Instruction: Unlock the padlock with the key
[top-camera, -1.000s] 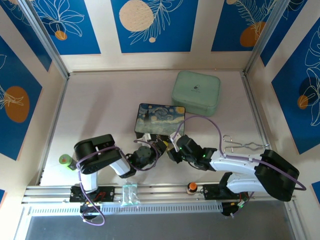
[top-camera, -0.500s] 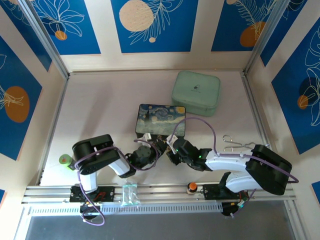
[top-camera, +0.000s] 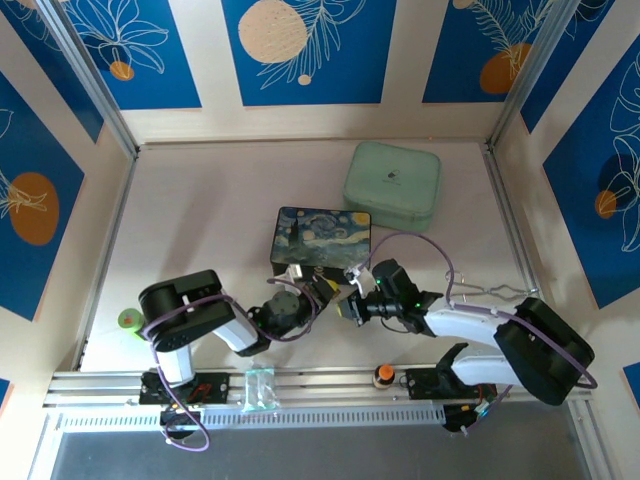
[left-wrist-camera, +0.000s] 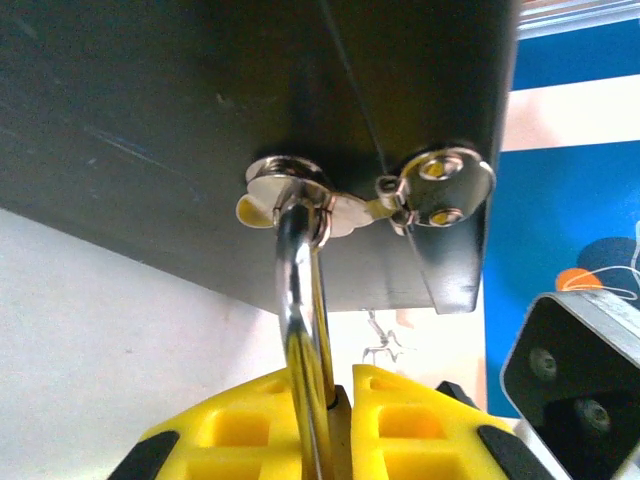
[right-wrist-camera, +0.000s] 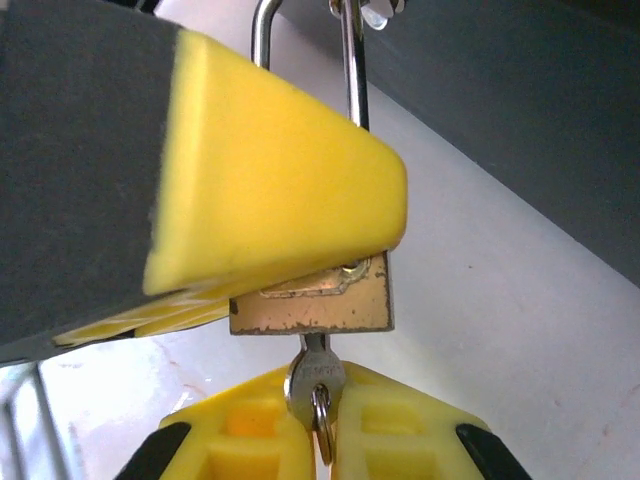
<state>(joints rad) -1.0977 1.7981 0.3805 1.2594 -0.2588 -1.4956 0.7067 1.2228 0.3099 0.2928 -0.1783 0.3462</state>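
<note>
From the left wrist camera, the left gripper (left-wrist-camera: 340, 405) had its yellow fingers (left-wrist-camera: 250, 440) pressed together on the padlock (left-wrist-camera: 302, 300), pinching the silver shackle just above their tips. Beyond the tips, the shackle curved up through a metal loop on the dark box (left-wrist-camera: 150, 110), whose wall hung right over the fingers.

From the right wrist camera, the right gripper (right-wrist-camera: 320, 440) was nipped narrow on the key (right-wrist-camera: 315, 383), holding its round head between the tips. The key's blade ran straight up from there into the underside of the brass padlock body. A yellow finger of the other gripper lay against that body from the left, and the shackle rose past it towards the dark box.

From the overhead camera, the two grippers met nose to nose at the near side of the starry box, with the padlock too small to pick out between them. A pale green case (top-camera: 393, 185) sat on the table (top-camera: 200, 220) well beyond both sets of fingers.
</note>
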